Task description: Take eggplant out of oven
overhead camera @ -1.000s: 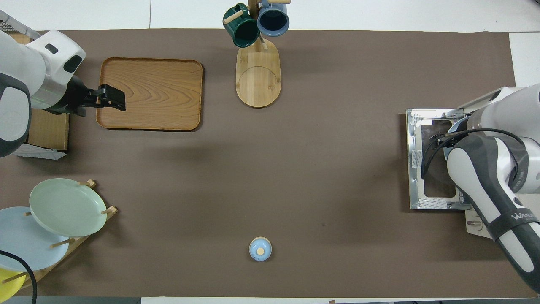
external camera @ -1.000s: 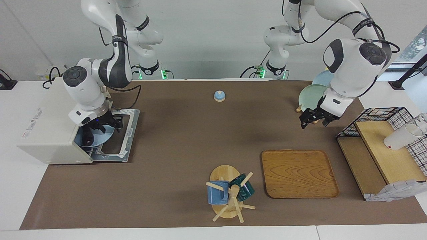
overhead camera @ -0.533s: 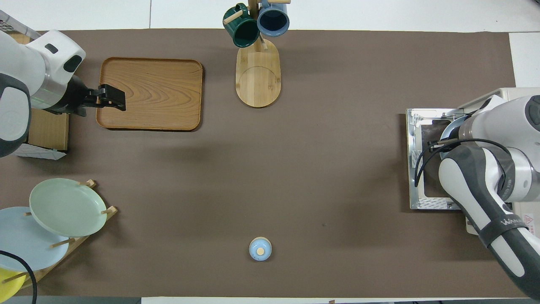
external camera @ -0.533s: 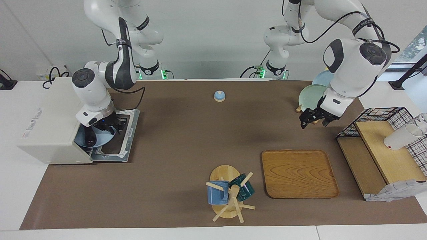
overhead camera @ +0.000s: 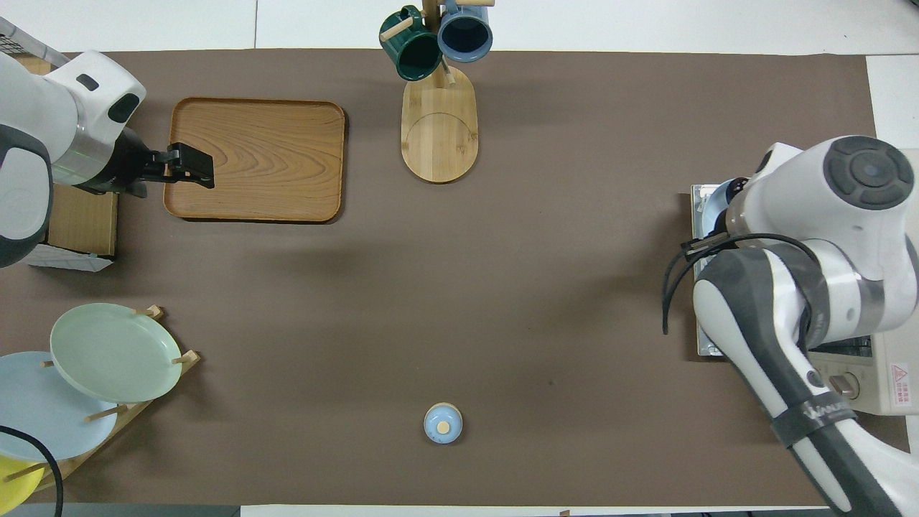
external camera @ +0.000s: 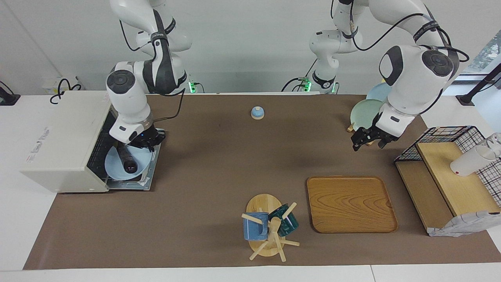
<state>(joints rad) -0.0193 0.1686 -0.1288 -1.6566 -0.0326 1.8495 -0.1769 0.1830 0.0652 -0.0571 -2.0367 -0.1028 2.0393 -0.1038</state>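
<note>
The oven (external camera: 64, 141) stands at the right arm's end of the desk (external camera: 219, 164), its door (external camera: 150, 166) folded down flat. A light blue plate (external camera: 117, 166) is up over that door, and the eggplant (external camera: 127, 162) lies on the plate, in front of the oven. The right gripper (external camera: 146, 141) is at the plate's edge nearest the robots; I cannot tell its state. The left arm waits, its gripper (external camera: 366, 141) in the air over the edge of the wooden tray, slightly open and holding nothing.

A wooden tray (external camera: 351, 203) lies beside the mug tree (external camera: 269, 231).
</note>
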